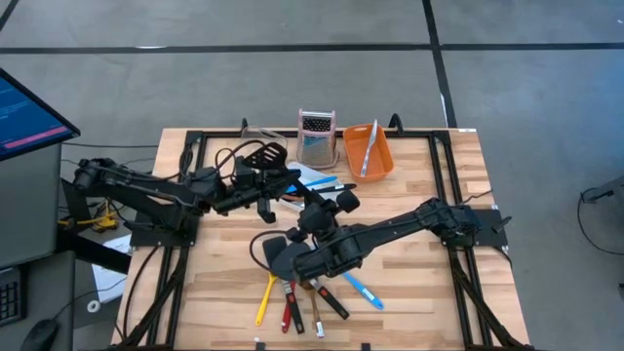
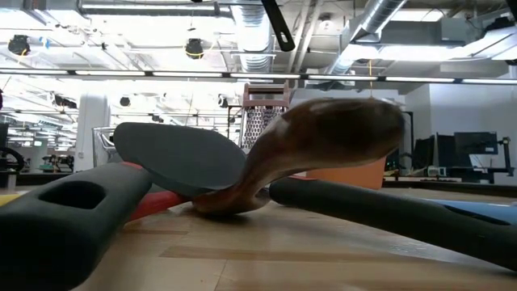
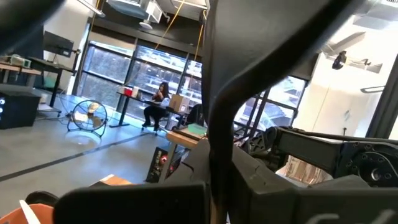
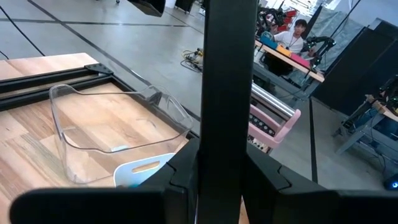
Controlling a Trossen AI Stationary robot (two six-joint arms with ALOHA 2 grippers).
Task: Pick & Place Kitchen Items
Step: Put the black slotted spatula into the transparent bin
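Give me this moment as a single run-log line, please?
left hand: shut on black slotted turner, raised | right hand: gripping black spatula | orange tub: holds pale utensil | other utensils on table

Robotics lab in an open industrial hall.

Beyond the left gripper (image 3: 211,155) stand tall glazed walls (image 3: 118,68), a floor fan (image 3: 87,116) and a person seated at a desk (image 3: 154,107). Past the right gripper (image 4: 221,155) another person sits at a cluttered workbench (image 4: 287,55). Exposed ducts (image 2: 380,28) and strip lights (image 2: 202,74) run overhead; a monitor (image 1: 27,109) stands beside the wooden table (image 1: 419,283), on grey concrete floor (image 1: 292,78).
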